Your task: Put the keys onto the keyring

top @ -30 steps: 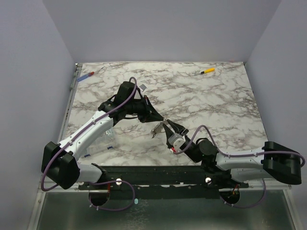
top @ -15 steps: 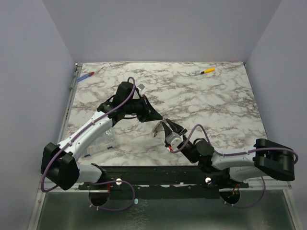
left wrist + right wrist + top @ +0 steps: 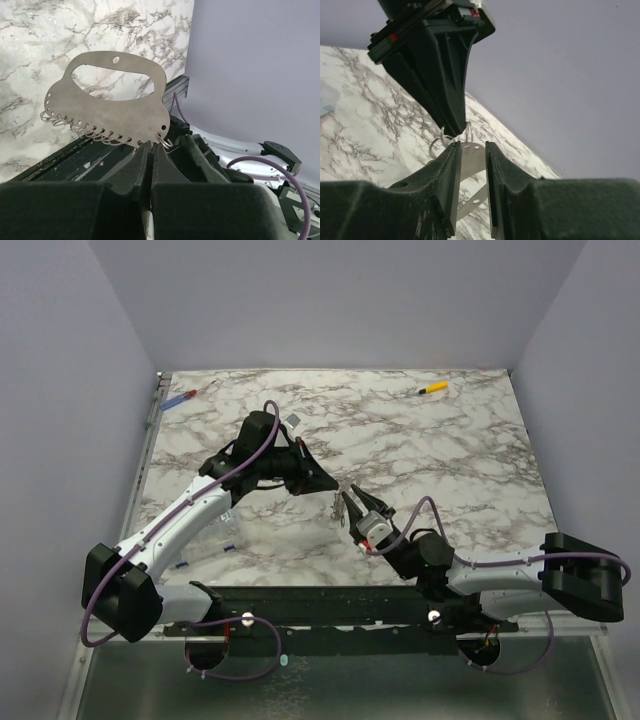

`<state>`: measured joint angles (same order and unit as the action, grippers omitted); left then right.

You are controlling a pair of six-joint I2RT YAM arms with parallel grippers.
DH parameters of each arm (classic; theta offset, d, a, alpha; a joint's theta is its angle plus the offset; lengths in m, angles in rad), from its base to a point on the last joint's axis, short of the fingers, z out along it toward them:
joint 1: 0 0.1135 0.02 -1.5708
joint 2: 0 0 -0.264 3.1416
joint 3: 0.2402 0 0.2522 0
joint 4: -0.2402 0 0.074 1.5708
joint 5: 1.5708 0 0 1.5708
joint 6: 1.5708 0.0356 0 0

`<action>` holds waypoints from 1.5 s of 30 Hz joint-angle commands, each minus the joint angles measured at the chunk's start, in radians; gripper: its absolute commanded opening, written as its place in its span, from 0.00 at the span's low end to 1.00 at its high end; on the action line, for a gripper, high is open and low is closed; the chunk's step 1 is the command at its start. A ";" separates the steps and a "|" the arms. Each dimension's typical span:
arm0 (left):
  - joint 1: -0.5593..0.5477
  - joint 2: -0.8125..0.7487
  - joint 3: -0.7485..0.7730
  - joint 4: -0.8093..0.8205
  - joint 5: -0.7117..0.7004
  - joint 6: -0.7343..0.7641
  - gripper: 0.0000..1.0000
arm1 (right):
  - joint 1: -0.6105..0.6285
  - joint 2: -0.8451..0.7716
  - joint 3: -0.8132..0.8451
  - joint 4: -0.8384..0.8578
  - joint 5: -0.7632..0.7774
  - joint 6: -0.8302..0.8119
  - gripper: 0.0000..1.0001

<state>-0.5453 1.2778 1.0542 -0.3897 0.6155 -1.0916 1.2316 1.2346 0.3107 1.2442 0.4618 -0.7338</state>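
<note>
step: threading, I'd guess
left pincer [image 3: 148,150]: squeezed shut on keys [image 3: 110,112], lower edge, keyring [image 3: 165,141] just beside
right pincer [image 3: 472,146]: looks open, astride keys
next: nudge a hole onto keyring

right end effector [image 3: 472,148]: astride keys [image 3: 473,159]; left end effector [image 3: 455,126]: tip at keyring [image 3: 434,142]

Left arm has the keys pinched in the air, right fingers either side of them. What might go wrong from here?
1. The left gripper pinches the keys only at their edge, beside the keyring; a sideways push may twist them loose onto the table.
2. The right gripper sits close to the left gripper's tip, so the two may collide.
3. Other small rings hang along the same edge and may snag.
</note>
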 commanded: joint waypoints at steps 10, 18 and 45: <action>-0.005 -0.032 -0.020 -0.014 0.001 -0.007 0.00 | 0.002 -0.086 -0.013 0.010 -0.083 0.119 0.37; -0.005 -0.037 -0.020 -0.014 -0.005 -0.010 0.00 | 0.002 -0.065 0.005 0.012 -0.010 0.158 0.39; -0.007 -0.040 -0.090 0.105 -0.194 0.027 0.00 | -0.001 -0.205 0.554 -1.559 0.376 1.980 0.58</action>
<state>-0.5453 1.2751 0.9852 -0.3542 0.4767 -1.0698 1.2293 0.9703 0.8257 -0.0612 0.8482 0.9207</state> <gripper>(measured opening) 0.017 0.596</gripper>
